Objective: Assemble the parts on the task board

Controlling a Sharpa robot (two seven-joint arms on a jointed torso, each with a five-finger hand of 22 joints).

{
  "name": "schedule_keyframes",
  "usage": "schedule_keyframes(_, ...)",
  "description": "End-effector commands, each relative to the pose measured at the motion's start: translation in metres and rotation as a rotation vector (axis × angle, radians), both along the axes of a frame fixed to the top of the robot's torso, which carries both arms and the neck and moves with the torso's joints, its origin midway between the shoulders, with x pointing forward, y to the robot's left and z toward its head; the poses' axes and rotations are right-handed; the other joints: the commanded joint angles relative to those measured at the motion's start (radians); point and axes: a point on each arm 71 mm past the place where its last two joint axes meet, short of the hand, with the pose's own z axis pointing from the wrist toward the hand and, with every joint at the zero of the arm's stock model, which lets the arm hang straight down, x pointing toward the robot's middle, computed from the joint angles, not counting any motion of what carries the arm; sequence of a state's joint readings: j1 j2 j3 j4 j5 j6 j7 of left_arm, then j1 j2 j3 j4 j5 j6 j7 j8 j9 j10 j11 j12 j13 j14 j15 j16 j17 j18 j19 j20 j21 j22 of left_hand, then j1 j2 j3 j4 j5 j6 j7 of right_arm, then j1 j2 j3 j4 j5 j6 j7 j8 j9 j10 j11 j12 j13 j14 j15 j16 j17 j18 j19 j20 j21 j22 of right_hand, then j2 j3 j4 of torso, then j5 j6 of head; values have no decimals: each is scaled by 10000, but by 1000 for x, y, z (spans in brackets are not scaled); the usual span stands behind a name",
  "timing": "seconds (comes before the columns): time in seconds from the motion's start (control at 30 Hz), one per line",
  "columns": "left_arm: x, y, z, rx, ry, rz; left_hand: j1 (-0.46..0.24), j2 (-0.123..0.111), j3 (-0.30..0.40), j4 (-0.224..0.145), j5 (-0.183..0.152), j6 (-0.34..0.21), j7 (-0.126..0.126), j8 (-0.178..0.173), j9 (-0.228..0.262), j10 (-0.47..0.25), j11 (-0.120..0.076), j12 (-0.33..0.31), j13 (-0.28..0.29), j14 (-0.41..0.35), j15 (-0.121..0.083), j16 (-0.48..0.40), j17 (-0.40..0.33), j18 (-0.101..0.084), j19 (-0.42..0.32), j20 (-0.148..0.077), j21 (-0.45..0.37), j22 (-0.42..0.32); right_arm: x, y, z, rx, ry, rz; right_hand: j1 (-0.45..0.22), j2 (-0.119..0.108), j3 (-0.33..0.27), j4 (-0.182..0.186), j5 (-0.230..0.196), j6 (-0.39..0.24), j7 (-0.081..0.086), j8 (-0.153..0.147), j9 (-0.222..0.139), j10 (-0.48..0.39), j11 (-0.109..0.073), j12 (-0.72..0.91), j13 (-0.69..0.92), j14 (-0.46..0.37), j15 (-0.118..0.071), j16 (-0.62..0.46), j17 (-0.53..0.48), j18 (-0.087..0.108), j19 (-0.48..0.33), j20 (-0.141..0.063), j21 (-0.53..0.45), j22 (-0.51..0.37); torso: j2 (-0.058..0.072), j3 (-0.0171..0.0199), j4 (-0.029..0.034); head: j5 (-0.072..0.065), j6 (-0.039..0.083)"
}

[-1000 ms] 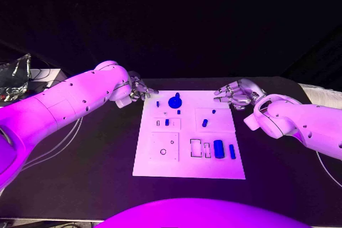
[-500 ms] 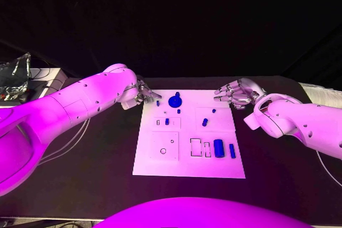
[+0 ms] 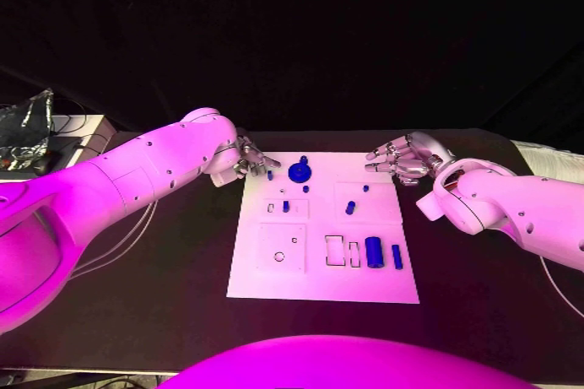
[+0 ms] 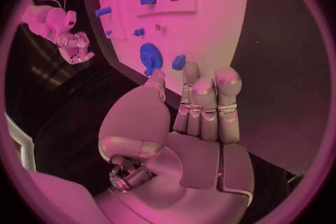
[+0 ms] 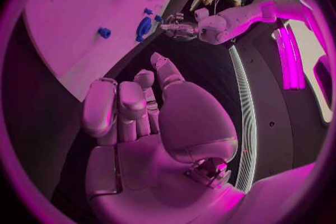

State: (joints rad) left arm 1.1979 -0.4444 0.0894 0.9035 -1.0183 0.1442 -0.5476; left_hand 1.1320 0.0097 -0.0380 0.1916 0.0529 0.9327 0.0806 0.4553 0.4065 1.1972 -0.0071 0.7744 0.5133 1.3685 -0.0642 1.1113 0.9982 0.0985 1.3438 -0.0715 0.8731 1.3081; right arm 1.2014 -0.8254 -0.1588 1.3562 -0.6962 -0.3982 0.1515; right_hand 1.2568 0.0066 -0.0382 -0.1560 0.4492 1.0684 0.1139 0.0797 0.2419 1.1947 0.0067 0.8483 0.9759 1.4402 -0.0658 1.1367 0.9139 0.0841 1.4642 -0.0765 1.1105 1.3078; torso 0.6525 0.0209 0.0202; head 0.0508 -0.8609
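- Two hands of mine hang at the far corners of the board (image 3: 322, 237) in the head view: my left hand (image 3: 252, 159) at its far left corner, my right hand (image 3: 402, 161) at its far right corner. Both hold nothing, fingers loosely apart. The blue knob (image 3: 300, 173) stands near the far edge, close to my left hand; smaller parts (image 3: 374, 252) lie toward the near edge.
- Left wrist view: my left hand (image 4: 203, 106) is empty, fingers bent and side by side, tips just short of the knob (image 4: 150, 57) and a small peg (image 4: 179, 61). I judge the small peg is next, so I should spread thumb from fingers first and close on its sides squarely.
- Right wrist view: my right hand (image 5: 136, 117) is empty beside the board's edge (image 5: 77, 81), well off the knob (image 5: 143, 28); best kept out of the way.
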Motion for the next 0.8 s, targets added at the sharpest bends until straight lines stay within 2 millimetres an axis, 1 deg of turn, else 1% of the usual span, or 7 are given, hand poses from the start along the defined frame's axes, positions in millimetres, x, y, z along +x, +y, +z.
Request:
schedule_keyframes(0.03, -1, -5, 0, -269, 151, -231, 186, -32, 60, -156, -15, 17, -45, 45, 5, -75, -15, 38, 15, 27, 7, 38, 11, -22, 27, -13, 48, 661, 0, 2, 1, 22, -72, 151, -6, 66, -14, -65, 34, 15, 19, -49, -10, 18, -69, -15, 13, -14, -53, -58, -12, 0, 764, -83, -46, 1534, 3, 2, 3, 4, -4)
schedule_keyframes(0.13, -1, -5, 0, -279, 189, -241, 220, 6, 76, -284, -14, 11, -54, 110, 38, -80, -19, 43, 21, 11, 5, 50, 15, -29, 17, -20, 52, 679, 0, 2, 1, 21, -73, 149, -6, 66, -14, -65, 34, 15, 19, -49, -10, 18, -69, -15, 13, -14, -53, -58, -12, 0, 764, -83, -46, 1534, 5, 4, 1, 2, -8)
schedule_keyframes(0.27, -1, -6, -1, -295, 243, -272, 242, 35, 89, -338, -15, 8, -55, 140, 51, -78, -21, 42, 21, 19, 3, 71, 29, -32, 19, -21, 60, 688, 0, 2, 1, 20, -74, 145, -6, 66, -14, -65, 34, 15, 19, -49, -10, 18, -69, -15, 13, -14, -53, -58, -12, 0, 764, -83, -46, 1534, 5, 0, -8, -1, -12)
schedule_keyframes(0.43, -1, -8, -2, -334, 312, -325, 347, 76, 151, -487, -14, 14, -61, 193, 78, -69, -29, 45, 25, 24, -1, 96, 48, -43, 28, -26, 97, 708, 0, 2, 1, 23, -74, 152, -6, 66, -14, -65, 34, 15, 19, -49, -10, 18, -69, -15, 13, -14, -53, -58, -12, 0, 764, -83, -46, 1534, 5, -1, 2, 3, -21)
schedule_keyframes(0.53, -1, -9, -3, -327, 339, -336, 414, 136, 220, -580, -13, 58, -83, 265, 117, -57, -44, 47, 26, 38, -11, 123, 71, -51, 36, -34, 119, 719, 0, 3, 1, 24, -73, 159, -6, 66, -14, -65, 34, 15, 19, -49, -10, 18, -69, -15, 13, -14, -53, -58, -12, 0, 764, -83, -46, 1534, 4, 1, -3, 17, -27)
schedule_keyframes(0.8, -1, -8, -4, -355, 512, -278, 659, 260, 547, -857, -14, 67, -142, 433, 228, -29, -93, 76, 51, 78, -49, 220, 160, -85, 89, -70, 270, 778, 0, 3, 1, 25, -69, 164, -6, 66, -14, -65, 34, 15, 19, -49, -10, 18, -69, -15, 13, -14, -53, -58, -12, 0, 764, -83, -46, 1534, 2, 1, 0, 2, -41)
